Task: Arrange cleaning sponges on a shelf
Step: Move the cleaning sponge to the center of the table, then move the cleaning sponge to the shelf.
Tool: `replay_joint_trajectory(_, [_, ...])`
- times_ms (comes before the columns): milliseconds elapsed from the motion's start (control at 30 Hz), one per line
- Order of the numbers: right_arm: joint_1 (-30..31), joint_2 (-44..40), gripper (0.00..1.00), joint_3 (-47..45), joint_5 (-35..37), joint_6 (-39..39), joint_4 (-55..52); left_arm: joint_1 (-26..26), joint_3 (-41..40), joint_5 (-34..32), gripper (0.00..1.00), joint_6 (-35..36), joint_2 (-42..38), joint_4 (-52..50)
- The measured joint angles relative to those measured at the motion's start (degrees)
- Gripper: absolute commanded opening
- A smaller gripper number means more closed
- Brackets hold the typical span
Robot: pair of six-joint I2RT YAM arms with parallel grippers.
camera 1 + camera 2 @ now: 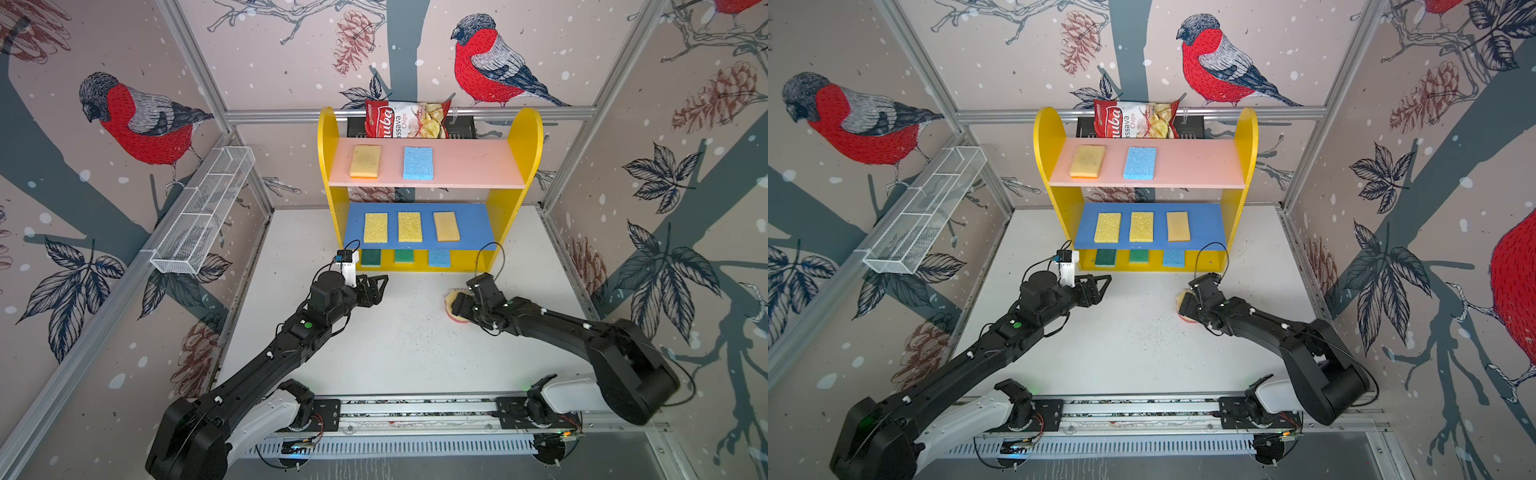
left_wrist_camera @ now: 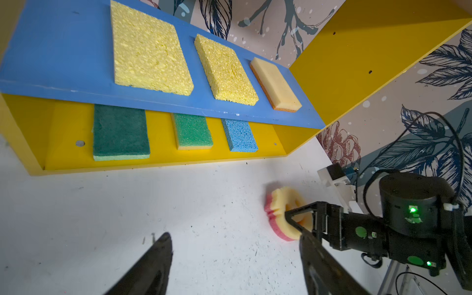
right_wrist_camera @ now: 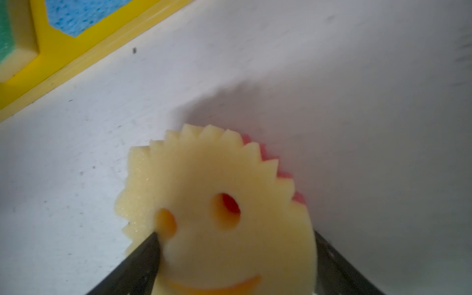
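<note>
Fingers [image 3: 143, 258] of the right gripper [image 3: 236, 233] are clasping the smiley sponge [image 3: 204, 178] by both edges, holding it tilted above the table [image 2: 102, 217]. Just beyond them the shelf [image 1: 523, 141] is standing, and the left gripper [image 2: 235, 236] is hanging released alongside.

Both arms are matte black, left arm [image 1: 266, 361] and right arm [image 1: 582, 336], each on a white base link [image 1: 266, 411] with small white screw caps along the links. There's a round green dot [image 1: 308, 325] on the left forearm (the right wrist has green stickers plus a lit LED [image 2: 412, 210]). A thin black cable [image 1: 492, 244] loops over each wrist, a white camera bracket [image 1: 348, 272] sits on the left, and the left gripper [image 2: 233, 236] has black tapered fingers [image 2: 150, 265].
</note>
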Motion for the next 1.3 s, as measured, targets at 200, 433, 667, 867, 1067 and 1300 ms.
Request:
replay_joint_trajectory(200, [10.0, 12.5, 0.89, 12.8, -0.2, -0.3, -0.3, 0.0, -0.3, -0.6, 0.77, -0.3, 0.0, -0.7])
replay_joint_trajectory(433, [13.2, 17.3, 0.89, 22.8, -3.2, -4.3, -3.3, 0.0, -0.4, -5.1, 0.78, -0.3, -1.0, -3.5])
replay_joint_trajectory(667, [7.9, 7.6, 0.88, 24.7, -3.6, -7.8, -6.9, 0.1, -1.3, -7.5, 0.79, -0.4, 1.5, -3.9])
replay_joint_trajectory(867, [1.3, -2.3, 0.28, 26.9, -5.5, -10.4, -9.1, 0.1, -3.5, -5.2, 0.78, -1.8, 5.7, -2.3])
replay_joint_trajectory(1067, [0.2, -7.8, 0.01, 33.6, -7.6, -14.6, -10.3, 0.1, -5.2, -2.7, 0.78, -3.9, 10.3, 1.9])
replay_joint_trajectory(1300, [0.0, -8.1, 0.00, 44.3, -9.7, -20.0, -10.7, 0.0, -5.5, -1.1, 0.75, -4.9, 16.6, 6.5])
